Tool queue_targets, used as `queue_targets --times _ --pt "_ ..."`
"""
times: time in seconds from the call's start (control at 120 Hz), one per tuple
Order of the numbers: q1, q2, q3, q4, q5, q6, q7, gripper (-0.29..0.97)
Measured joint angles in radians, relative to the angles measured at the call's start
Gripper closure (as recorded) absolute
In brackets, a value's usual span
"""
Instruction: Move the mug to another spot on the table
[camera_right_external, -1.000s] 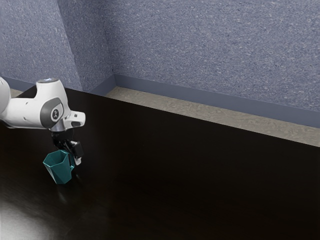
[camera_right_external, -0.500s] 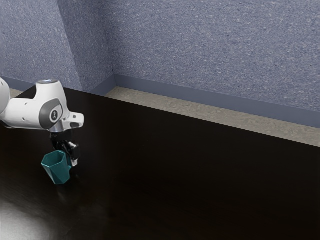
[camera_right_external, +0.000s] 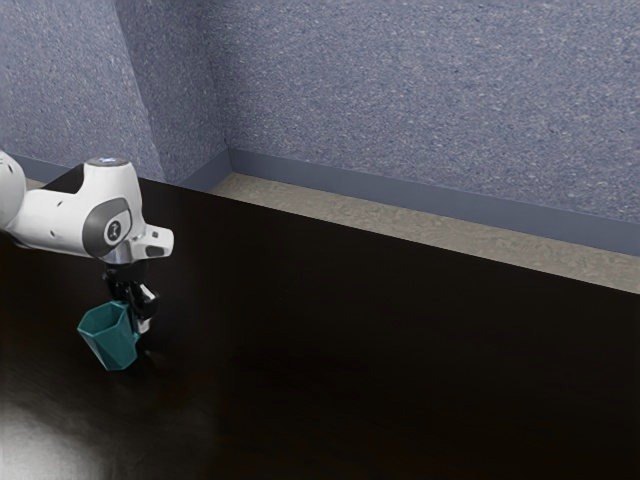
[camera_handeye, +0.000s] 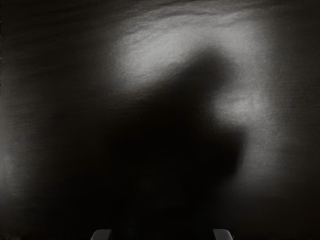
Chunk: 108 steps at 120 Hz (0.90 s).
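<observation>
Exterior view puts the tilted mug (camera_right_external: 108, 338) under the hand (camera_right_external: 134, 316), apparently gripped.

The exterior camera sits well back, looking down across the surface (camera_right_external: 400, 390) toward the wall (camera_right_external: 420, 90); the wrist camera faces down close over that surface.

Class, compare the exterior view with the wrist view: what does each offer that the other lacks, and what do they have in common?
Exterior view: the white arm, its end effector closed on a tilted teal mug near its rim, speckled blue-grey walls and a beige floor strip behind the table.
Wrist view: a close look at a large dark shadow lying across a bright glare patch.
Shared: the dark glossy table, with light reflecting off it.
</observation>
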Motion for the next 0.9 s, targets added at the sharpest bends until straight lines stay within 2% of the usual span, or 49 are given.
queue_targets --times 0.367,0.9 --pt "-0.023 0.011 -0.001 0.060 0.014 -0.102 -0.076 0.62" --pt "-0.235 0.167 -0.009 0.347 -0.004 -0.401 -0.251 0.68"
